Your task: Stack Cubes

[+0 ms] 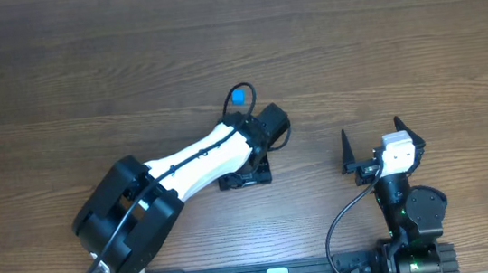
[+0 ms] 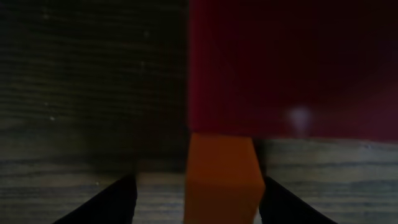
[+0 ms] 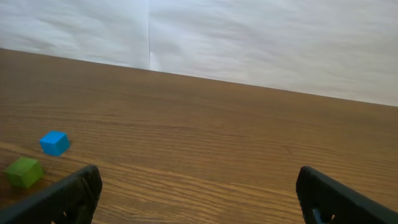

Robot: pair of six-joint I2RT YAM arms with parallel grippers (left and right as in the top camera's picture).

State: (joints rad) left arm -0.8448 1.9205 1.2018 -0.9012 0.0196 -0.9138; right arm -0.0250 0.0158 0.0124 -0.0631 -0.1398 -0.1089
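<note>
My left gripper (image 1: 264, 131) is low over the middle of the table, and its own view shows it (image 2: 198, 213) open. An orange cube (image 2: 221, 180) stands between its fingers, close to one finger and with a gap to the other. Right behind the orange cube is a dark red cube (image 2: 292, 62). A blue cube (image 1: 238, 96) lies just beyond the left wrist. My right gripper (image 1: 377, 143) stands open and empty near its base; its own view (image 3: 199, 211) takes in the blue cube (image 3: 54, 142) and a green cube (image 3: 23, 172) off to one side.
The wooden table (image 1: 83, 72) stretches bare to the far and left sides. A pale wall (image 3: 261, 43) rises behind its far edge. The left arm's white link (image 1: 197, 164) lies diagonally across the middle.
</note>
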